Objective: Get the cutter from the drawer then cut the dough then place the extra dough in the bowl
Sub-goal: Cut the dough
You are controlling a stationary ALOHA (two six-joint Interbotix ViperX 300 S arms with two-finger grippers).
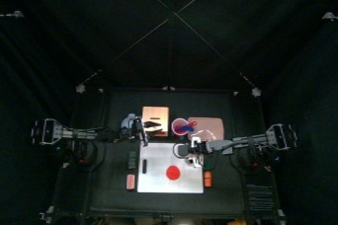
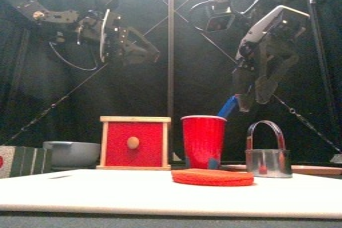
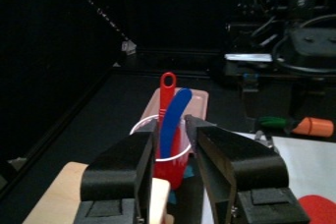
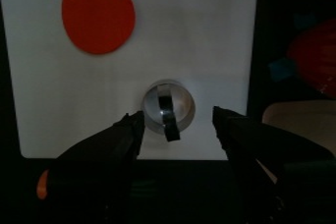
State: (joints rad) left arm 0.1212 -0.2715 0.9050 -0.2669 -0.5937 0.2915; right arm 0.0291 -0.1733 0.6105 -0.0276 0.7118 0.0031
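The metal cutter (image 2: 267, 153) stands upright on the white cutting board (image 2: 80, 192), to the right of the flat red dough disc (image 2: 211, 177). My right gripper (image 2: 254, 97) hangs open above the cutter, clear of its wire handle. From the right wrist the cutter (image 4: 168, 108) shows between the spread jaws, with the dough (image 4: 98, 15) farther along the board (image 4: 197, 31). My left gripper (image 2: 144, 52) is raised and open behind the wooden box (image 2: 134, 142), whose red drawer front is closed. The blue-grey bowl (image 2: 74, 152) sits left of the box.
A red cup (image 2: 203, 140) holding a blue and a red toy knife stands between box and cutter; from the left wrist the cup (image 3: 168, 159) lies just beyond that gripper's jaws. Small toy foods (image 1: 132, 182) lie beside the board's left and right edges.
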